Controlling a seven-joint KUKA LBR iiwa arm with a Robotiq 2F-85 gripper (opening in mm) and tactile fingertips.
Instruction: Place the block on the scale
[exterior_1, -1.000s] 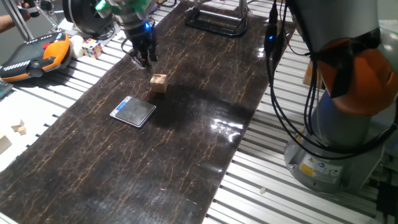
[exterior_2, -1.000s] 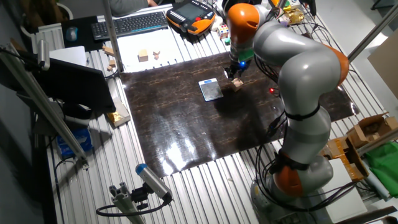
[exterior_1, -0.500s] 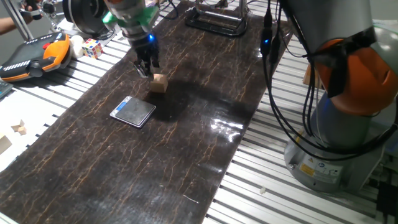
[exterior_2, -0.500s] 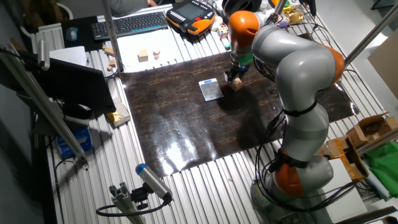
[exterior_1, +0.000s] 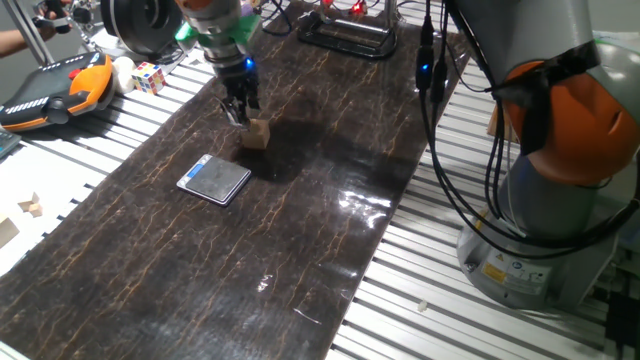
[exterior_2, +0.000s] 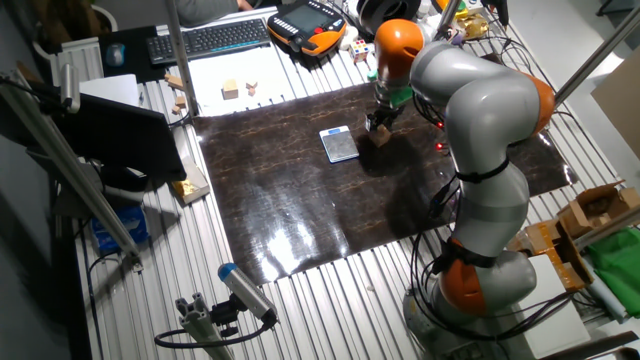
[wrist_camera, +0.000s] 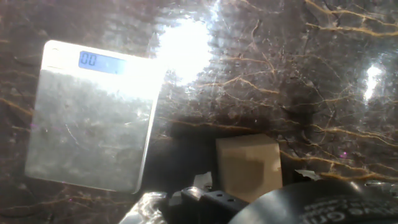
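Light-tan wood marks the single block (exterior_1: 256, 133) – one small cube sitting on the dark marbled mat (exterior_1: 300, 230), not on the scale (exterior_1: 214, 179). There is one scale too, a thin flat square lying just beside the block and apart from it; in the hand view its plate (wrist_camera: 90, 118) fills the left side with a blue display reading zeros, while the block (wrist_camera: 247, 167) sits low in the middle, right by the dark gripper body. The gripper (exterior_1: 241, 113) hangs directly above the block's far edge, fingertips down close to it; whether they touch the wood, or how wide the jaws stand, I cannot tell from any view. Further out, by the mat's far long edge – one multicoloured puzzle cube (exterior_1: 149, 77) and one orange-black pendant (exterior_1: 60, 90) rest on the slatted table (exterior_1: 500, 320).
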